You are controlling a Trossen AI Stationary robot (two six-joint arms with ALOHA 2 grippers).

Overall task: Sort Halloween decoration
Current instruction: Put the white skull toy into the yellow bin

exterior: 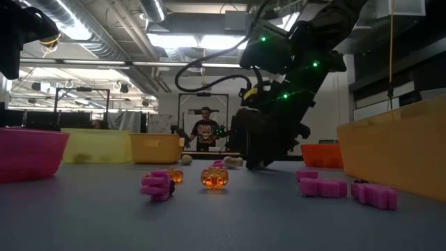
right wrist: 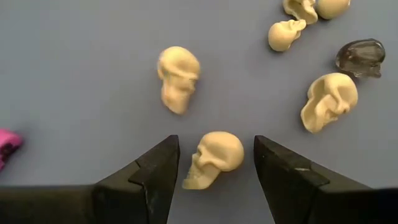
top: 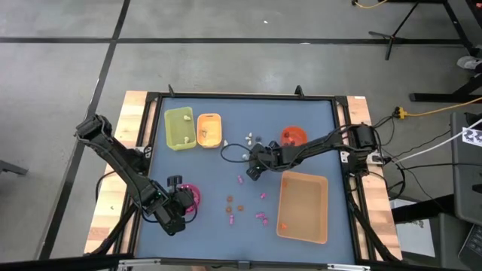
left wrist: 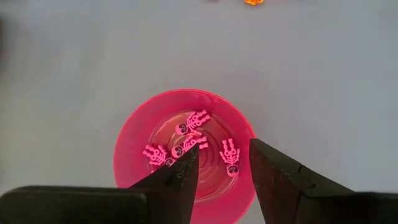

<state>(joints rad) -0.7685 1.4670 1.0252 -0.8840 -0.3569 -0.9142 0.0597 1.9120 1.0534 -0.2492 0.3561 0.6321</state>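
My right gripper point(right wrist: 216, 142) is low over the table's middle point(top: 253, 172), open, pointing steeply down. Its fingers stand on either side of a cream skull point(right wrist: 214, 159) that lies on the blue mat, with small gaps to both. More cream skulls point(right wrist: 178, 78) point(right wrist: 328, 99) and a dark grey one point(right wrist: 360, 56) lie just beyond. My left gripper point(left wrist: 222, 149) hangs open above the pink bowl point(left wrist: 134, 146) at the near left point(top: 183, 200). Several pink skeletons point(left wrist: 189, 134) lie in the bowl's bottom. Pink trinkets point(top: 261, 218) and orange-brown ones point(top: 235, 203) are scattered on the mat.
A green tray point(top: 179, 128) and an orange tray point(top: 208, 129) stand at the far left. A red bowl point(top: 292, 137) is behind the right arm, and a tan tray point(top: 303, 205) sits at the near right. A person point(exterior: 205, 132) stands in the room beyond.
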